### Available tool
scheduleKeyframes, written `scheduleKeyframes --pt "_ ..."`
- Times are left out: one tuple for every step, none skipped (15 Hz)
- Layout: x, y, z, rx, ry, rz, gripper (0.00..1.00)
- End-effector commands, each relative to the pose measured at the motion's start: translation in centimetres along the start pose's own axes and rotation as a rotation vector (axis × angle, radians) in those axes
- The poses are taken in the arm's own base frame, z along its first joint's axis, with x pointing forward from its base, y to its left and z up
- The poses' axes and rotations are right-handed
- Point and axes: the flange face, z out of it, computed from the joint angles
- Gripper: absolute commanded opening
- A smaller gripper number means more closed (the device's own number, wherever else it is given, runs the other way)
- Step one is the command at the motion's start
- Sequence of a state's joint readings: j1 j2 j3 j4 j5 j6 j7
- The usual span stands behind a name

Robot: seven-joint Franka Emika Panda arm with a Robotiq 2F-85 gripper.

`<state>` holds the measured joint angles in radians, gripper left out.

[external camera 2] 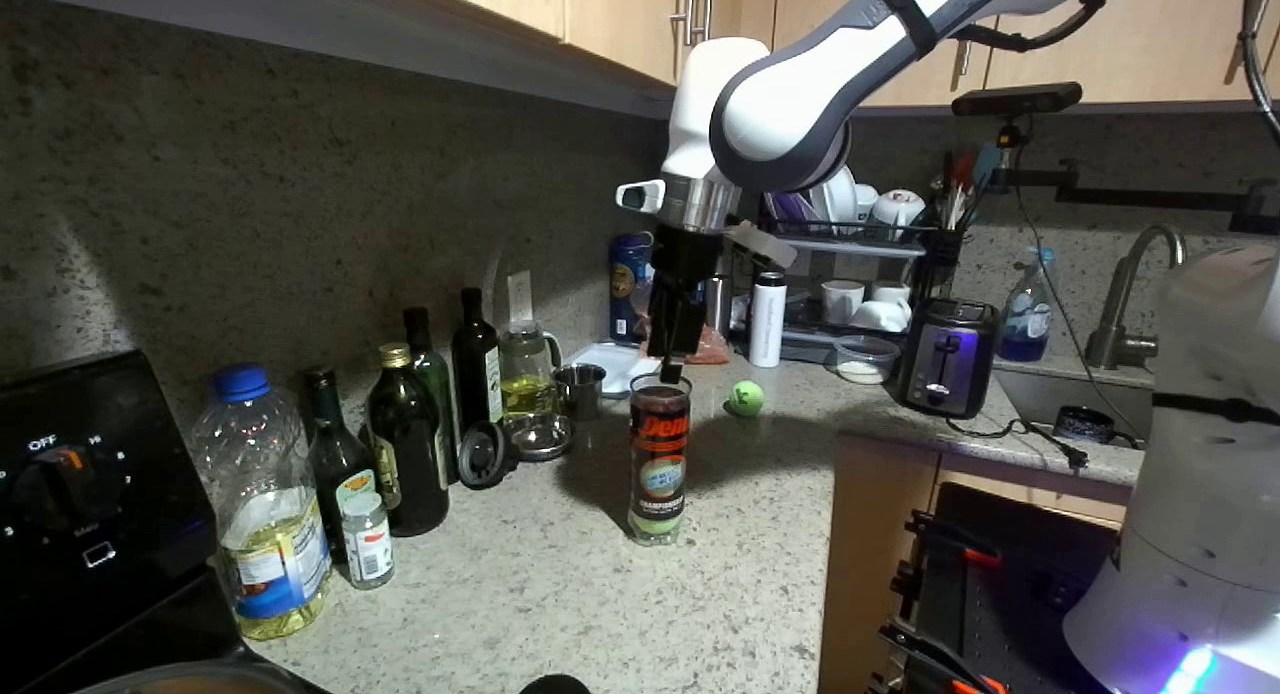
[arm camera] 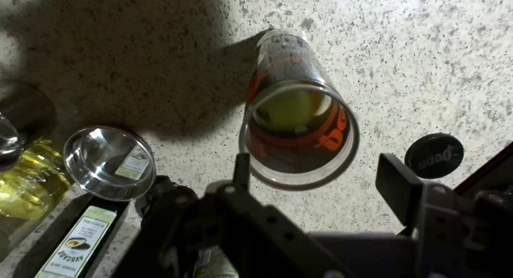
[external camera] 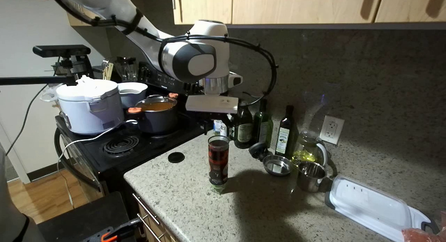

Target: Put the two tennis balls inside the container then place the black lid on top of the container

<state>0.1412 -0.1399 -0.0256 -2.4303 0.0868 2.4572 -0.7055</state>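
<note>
Jaws apart, container (external camera: 218,161) below

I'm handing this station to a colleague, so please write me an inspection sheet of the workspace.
Surface: speckled counter, partly in shadow.
Tube: upright, mouth open, a ball inside.
Loose ball: on the counter, apart from the tube.
Lid: flat on the counter near the stove, off the tube.
Clutter: bottles, steel dish and steel cup on the counter.
Gripper: open, holding nothing, close to the tube's mouth; contact cannot be told.
Cables: black cable along the arm; white cord hanging past the stove; plug near the toaster.
Surroundings: pot and cooker on the stove; faucet near the toaster.
</note>
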Motion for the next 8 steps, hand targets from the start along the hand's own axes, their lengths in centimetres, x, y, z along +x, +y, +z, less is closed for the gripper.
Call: scheduleKeyframes --pt "0.4 -0.1 -0.5 0.004 0.009 -0.011 0.83" --pt "0.4 -0.1 -0.5 0.004 0.01 -0.011 0.85" --pt "0.4 -0.1 -0.5 0.003 0.011 -0.011 0.83" --pt "0.4 -0.2 -0.7 -0.001 0.014 -0.011 0.85" --pt "0.3 -0.2 -0.8 -0.005 0.017 -0.011 0.83" --pt "0.2 -0.3 -1.1 -0.013 0.021 -0.009 0.84" --pt "0.1 -0.2 -1.4 -0.022 0.025 -0.005 0.84" --pt "0.0 -0.2 -1.8 -0.034 0.03 0.001 0.85"
